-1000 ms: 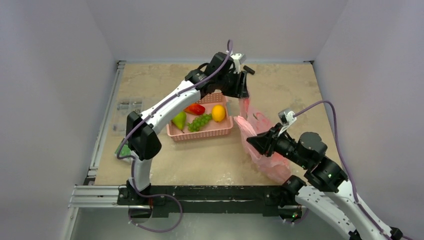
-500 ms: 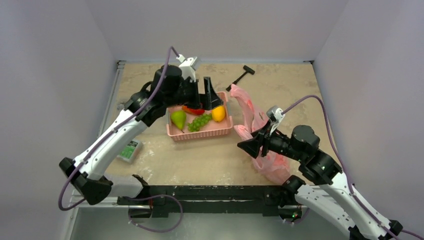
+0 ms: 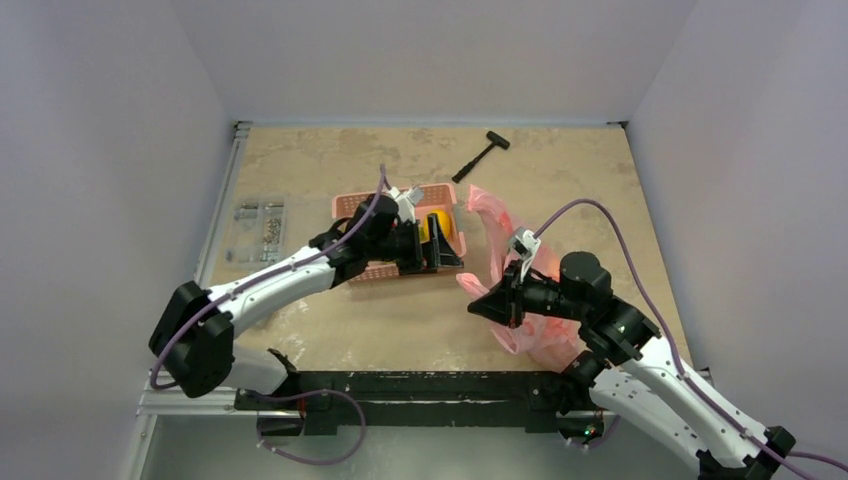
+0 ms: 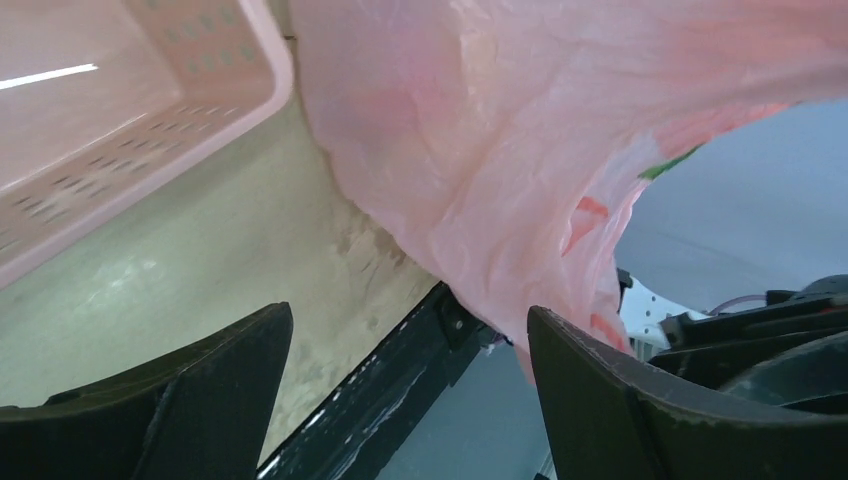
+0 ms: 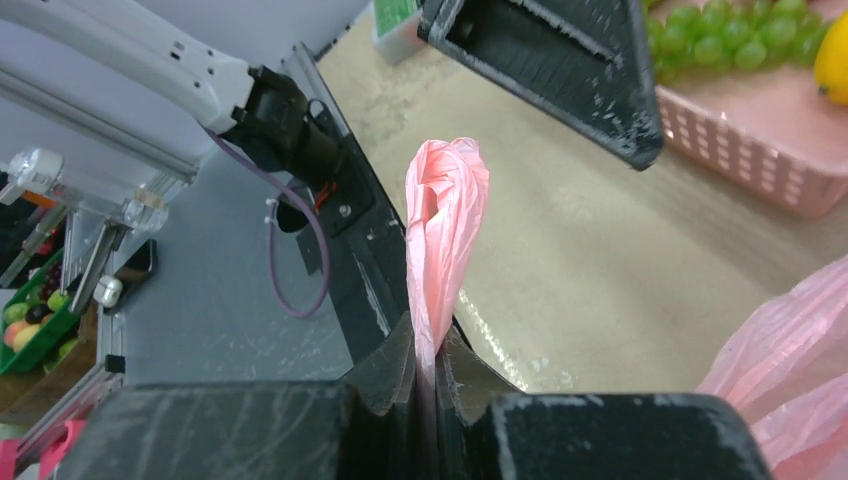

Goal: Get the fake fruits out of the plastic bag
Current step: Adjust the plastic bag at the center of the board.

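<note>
The pink plastic bag lies crumpled to the right of the pink basket. My right gripper is shut on a pinched fold of the bag, which stands up from between its jaws. My left gripper hangs open at the basket's right end. It is empty, and the bag is just beyond its fingers. An orange-yellow fake fruit rests in the basket; it also shows in the right wrist view. What is inside the bag does not show.
Green grapes lie in the basket. A black hammer-like tool lies at the back. A clear box sits at the left edge. The black rail runs along the near edge.
My left gripper let go of the lifted bag, opened wide and swung down to the basket's right end. My right gripper shut on a bag fold and moved left.
</note>
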